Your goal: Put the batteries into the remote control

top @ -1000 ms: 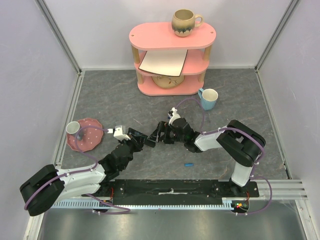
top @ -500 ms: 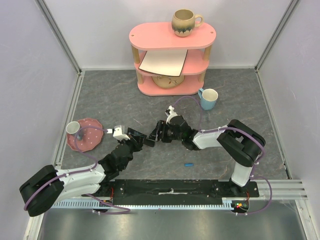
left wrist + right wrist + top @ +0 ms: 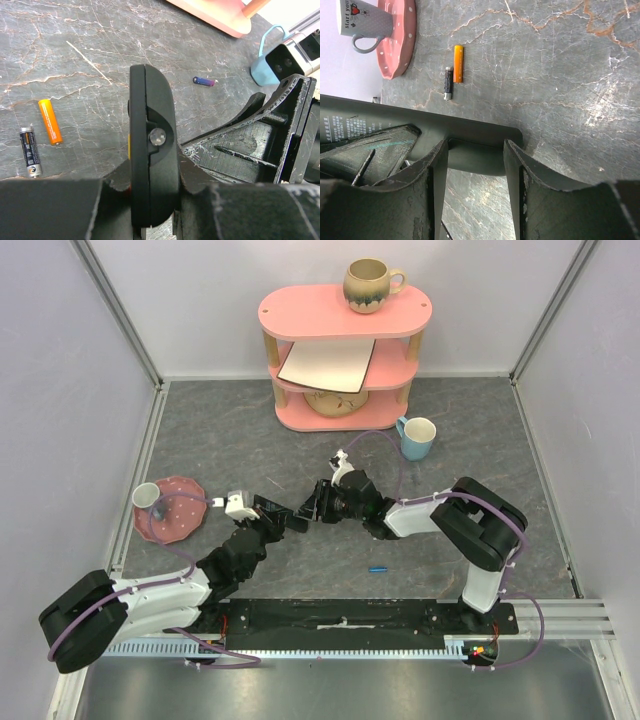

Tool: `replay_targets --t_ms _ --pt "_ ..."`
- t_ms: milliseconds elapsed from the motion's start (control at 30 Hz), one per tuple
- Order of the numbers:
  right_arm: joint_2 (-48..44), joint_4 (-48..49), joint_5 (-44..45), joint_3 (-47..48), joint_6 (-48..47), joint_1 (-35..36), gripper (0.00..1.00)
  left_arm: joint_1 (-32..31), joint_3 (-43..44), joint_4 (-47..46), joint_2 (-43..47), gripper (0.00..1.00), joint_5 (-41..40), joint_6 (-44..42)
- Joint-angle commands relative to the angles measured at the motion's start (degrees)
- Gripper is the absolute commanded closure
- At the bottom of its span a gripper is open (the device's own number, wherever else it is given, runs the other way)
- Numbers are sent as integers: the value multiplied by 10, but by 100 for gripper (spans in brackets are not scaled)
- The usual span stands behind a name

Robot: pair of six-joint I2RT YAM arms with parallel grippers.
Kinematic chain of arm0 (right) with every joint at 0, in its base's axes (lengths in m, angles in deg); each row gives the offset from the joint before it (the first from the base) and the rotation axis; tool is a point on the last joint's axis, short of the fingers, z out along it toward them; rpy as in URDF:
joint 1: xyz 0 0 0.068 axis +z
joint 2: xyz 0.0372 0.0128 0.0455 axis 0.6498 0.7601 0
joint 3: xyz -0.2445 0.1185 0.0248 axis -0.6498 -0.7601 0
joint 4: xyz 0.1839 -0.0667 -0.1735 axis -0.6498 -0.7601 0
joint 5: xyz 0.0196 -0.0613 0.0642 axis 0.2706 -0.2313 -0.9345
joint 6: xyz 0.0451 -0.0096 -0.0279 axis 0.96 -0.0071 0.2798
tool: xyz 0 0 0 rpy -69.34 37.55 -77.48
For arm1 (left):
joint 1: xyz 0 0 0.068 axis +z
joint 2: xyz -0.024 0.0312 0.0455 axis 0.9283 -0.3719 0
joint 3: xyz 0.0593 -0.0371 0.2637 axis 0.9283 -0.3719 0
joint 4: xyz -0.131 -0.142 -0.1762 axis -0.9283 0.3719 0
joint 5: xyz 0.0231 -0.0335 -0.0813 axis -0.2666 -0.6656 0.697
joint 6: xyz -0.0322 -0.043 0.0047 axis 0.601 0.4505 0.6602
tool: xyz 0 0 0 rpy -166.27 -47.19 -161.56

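Observation:
The black remote control stands on edge above the floor, and my left gripper is shut on its near end. In the top view the remote control bridges my left gripper and my right gripper. In the right wrist view, my right gripper has both fingers at the same side of the remote's far end. A purple-blue battery lies on the floor beyond. A black cell and an orange cell lie side by side, the same pair as the black cell and the orange cell.
A pink plate holding a small mug sits at the left. At the back stands a pink shelf with a mug on top. A blue mug is right of it. A small blue cylinder lies near the arm bases.
My right gripper has slid a little left onto the remote's far end, and its jaws have narrowed in front of it. The left arm and the remote control have stayed put.

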Motion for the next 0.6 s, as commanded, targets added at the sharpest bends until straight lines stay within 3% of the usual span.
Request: replay_targets --t_ms 0,67,100,233,567 --pt "42 -97 36 -13 -22 1 46 -5 0 63 -11 98 7 -26" --pt "39 -91 35 -16 -21 1 44 -5 0 63 -12 98 6 -26" --pt "36 -87 36 -19 -13 1 35 -4 1 63 -12 98 7 -26" --pt "13 -65 48 -36 4 0 20 -5 0 66 -14 98 6 -24" --pt "-56 -18 69 -61 26 -1 15 -5 -3 74 -5 98 5 -21"
